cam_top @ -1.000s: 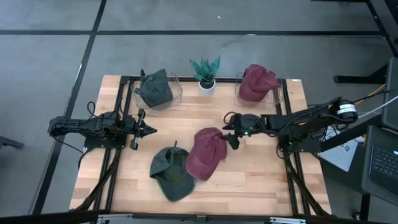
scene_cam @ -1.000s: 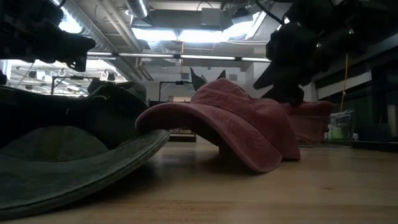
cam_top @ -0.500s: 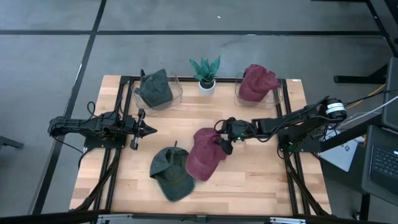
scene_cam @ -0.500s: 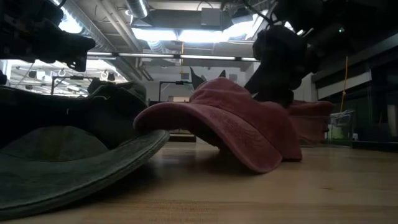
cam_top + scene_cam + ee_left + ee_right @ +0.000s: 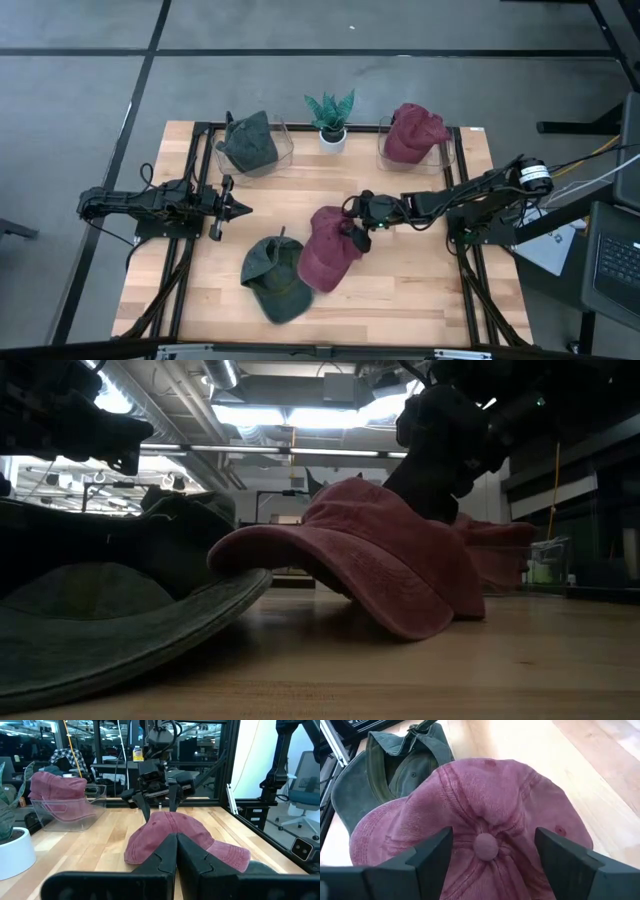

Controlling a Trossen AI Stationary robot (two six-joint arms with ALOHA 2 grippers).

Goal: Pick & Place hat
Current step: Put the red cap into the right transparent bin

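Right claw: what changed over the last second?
The right claw advanced from beside the loose red cap to over its crown, fingers open and straddling the top button, not yet closed. The cap's brim shifted slightly in the low view. Unchanged: the left claw stayed shut and parked at the left, the green cap on the table, and both binned caps.

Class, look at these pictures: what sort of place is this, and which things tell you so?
Probably a robotics lab or workshop. Two robot arms are mounted at a wooden table on a black frame, exposed ceiling ducts and strip lights run overhead, and an office chair stands beyond.
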